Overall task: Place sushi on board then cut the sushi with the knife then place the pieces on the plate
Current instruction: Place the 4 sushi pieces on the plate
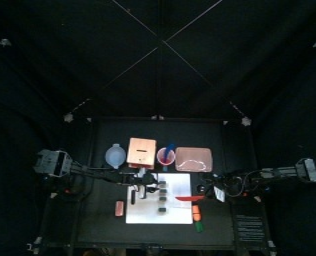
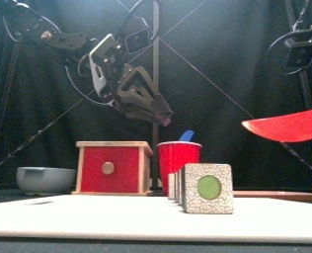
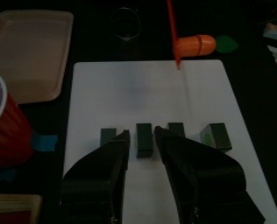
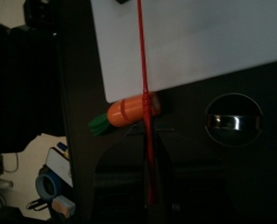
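Several dark green sushi pieces (image 3: 144, 140) stand in a row on the white cutting board (image 3: 129, 87), also seen up close in the front view as the sushi pieces (image 2: 206, 188). My left gripper (image 3: 145, 145) hovers open just above the middle of the row, with a little room between the jaws and the pieces. My right gripper (image 4: 149, 144) is shut on the red knife (image 4: 141, 79). In the front view the red knife (image 2: 288, 126) is held up to the right of the sushi. The pink plate (image 1: 194, 158) lies behind the board.
A wooden box (image 2: 113, 168) with a red drawer front, a blue-grey bowl (image 2: 45, 179) and a red cup (image 2: 179, 158) holding a blue knife (image 2: 187, 136) stand along the back. A toy carrot (image 3: 196, 44) and a metal cutter (image 3: 127, 22) lie off the board's edge.
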